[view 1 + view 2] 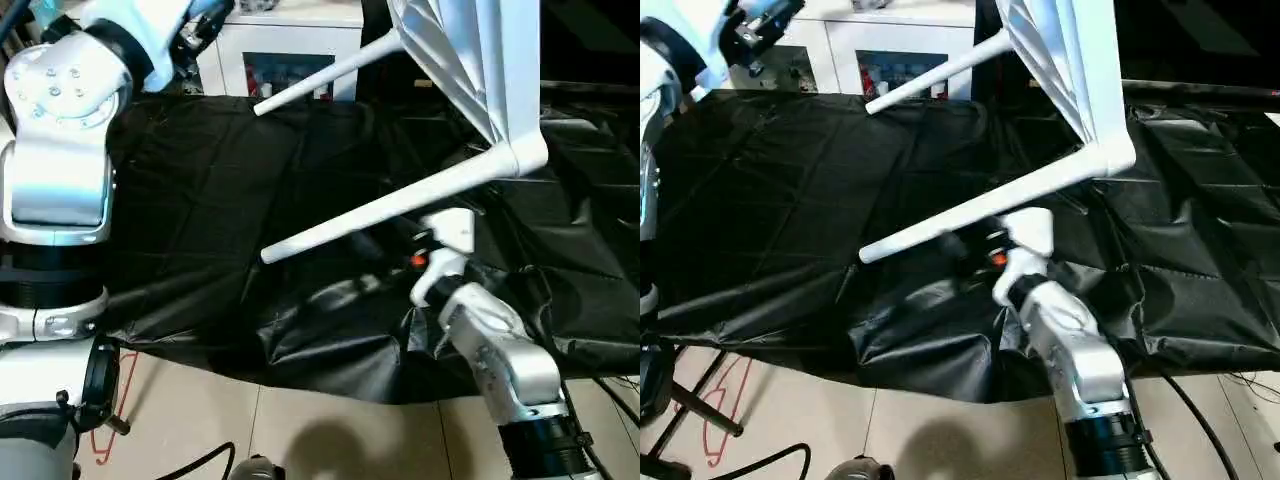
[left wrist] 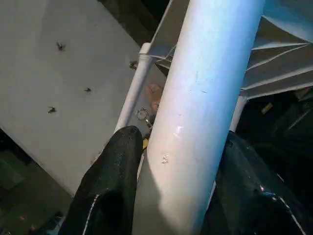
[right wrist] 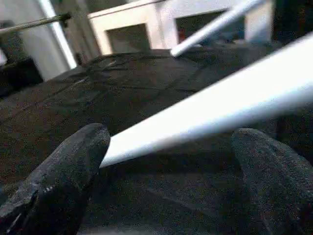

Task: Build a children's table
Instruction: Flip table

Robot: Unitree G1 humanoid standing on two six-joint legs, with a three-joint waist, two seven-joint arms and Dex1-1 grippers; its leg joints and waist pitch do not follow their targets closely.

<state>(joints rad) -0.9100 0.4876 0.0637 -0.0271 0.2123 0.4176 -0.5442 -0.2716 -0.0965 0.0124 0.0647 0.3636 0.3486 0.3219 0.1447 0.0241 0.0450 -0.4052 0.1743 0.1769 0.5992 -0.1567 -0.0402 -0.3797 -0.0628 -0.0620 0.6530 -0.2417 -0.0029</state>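
Observation:
The white tabletop (image 1: 470, 50) hangs tilted above the black sheet, its ribbed underside facing left. Two white tube legs stick out of it toward the left: an upper leg (image 1: 320, 75) and a lower leg (image 1: 390, 215) seated in a round corner socket (image 1: 525, 155). My left gripper (image 2: 181, 142) is shut on a thick white leg (image 2: 205, 98), one black finger (image 2: 115, 166) on each side of it, with the ribbed underside beyond. My right gripper (image 3: 171, 161) is open just under the lower leg (image 3: 220, 112). Its fingers (image 3: 63, 166) stand wide apart, clear of the tube.
A crumpled black sheet (image 1: 200, 200) covers the work surface. A white glass-door cabinet (image 1: 290, 50) stands behind it. Tiled floor (image 1: 300, 430) with a black cable (image 1: 200, 462) and a red frame (image 1: 110, 420) lies in front.

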